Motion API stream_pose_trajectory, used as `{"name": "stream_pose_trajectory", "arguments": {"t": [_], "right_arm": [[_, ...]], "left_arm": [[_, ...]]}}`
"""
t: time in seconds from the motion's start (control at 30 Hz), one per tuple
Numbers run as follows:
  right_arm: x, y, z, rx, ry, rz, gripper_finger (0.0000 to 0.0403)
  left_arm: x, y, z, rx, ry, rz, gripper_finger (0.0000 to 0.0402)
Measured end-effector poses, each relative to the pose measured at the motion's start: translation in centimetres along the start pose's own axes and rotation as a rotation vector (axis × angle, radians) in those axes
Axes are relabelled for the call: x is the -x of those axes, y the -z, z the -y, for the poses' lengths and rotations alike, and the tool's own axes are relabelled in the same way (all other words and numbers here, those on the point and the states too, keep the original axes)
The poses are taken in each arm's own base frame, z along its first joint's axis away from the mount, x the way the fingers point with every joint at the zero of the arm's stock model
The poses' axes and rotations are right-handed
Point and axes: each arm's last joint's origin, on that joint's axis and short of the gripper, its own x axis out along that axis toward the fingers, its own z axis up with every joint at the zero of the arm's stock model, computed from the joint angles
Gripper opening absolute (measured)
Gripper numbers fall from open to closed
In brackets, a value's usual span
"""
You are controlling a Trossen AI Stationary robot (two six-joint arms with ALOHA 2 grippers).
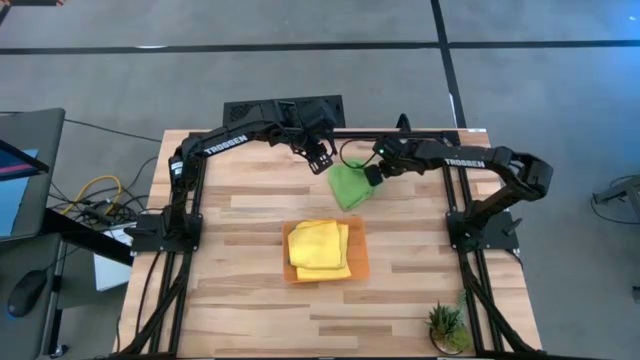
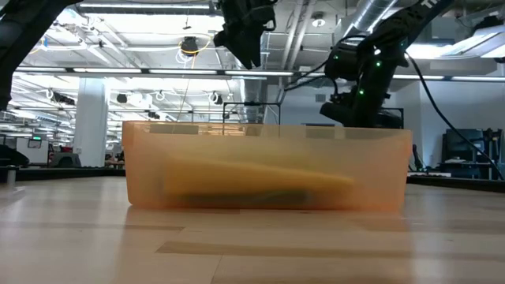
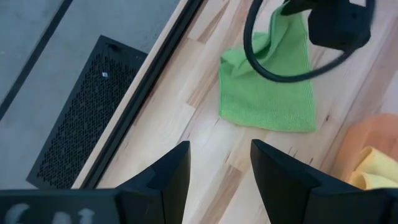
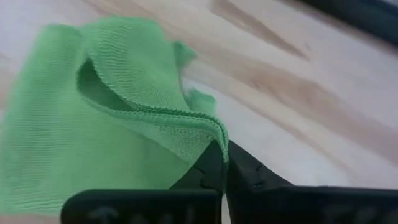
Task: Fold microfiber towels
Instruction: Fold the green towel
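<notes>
Lime green towel lies at the far middle of the wooden bench, just beyond the orange tray and apart from it. From above, its long axis runs from the far edge of the bench toward the tray, leaning a little to the right; the flat part spreads toward the tray, and the far right corner is lifted and curled over. The right hand is closed on that raised hem, the fingers pinched together with the folded edge caught between them. In the right wrist view the cloth loops up from the flat part into the grip.

The left hand hovers above the far edge of the bench, just to the left of the green towel, fingers spread apart and holding nothing.

Yellow towels sit stacked in the tray near the bench's middle, their edges roughly square to it.

"TROSSEN" is printed in white on both arms. A small potted plant stands at the near right corner.
</notes>
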Motion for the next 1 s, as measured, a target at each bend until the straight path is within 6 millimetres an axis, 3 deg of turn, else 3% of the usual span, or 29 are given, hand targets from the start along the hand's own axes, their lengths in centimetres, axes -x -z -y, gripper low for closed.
{"name": "stream_pose_trajectory", "arguments": {"t": [0.47, 0.7, 1.0], "right_arm": [[0.3, 2.2, 0.7, -0.119, 0.061, -0.238, 0.0024], [1.5, 0.9, -0.2, -0.126, -0.054, -0.072, 0.0019], [1.6, 2.0, 2.3, -0.283, 0.050, -0.275, 0.0021]], "left_arm": [[0.0, 0.0, 0.0, -0.001, -0.001, -0.004, 0.0161], [0.0, 0.0, 0.0, -0.013, -0.001, -0.004, 0.0161], [0.0, 0.0, 0.0, -0.025, -0.001, -0.005, 0.0161]]}}
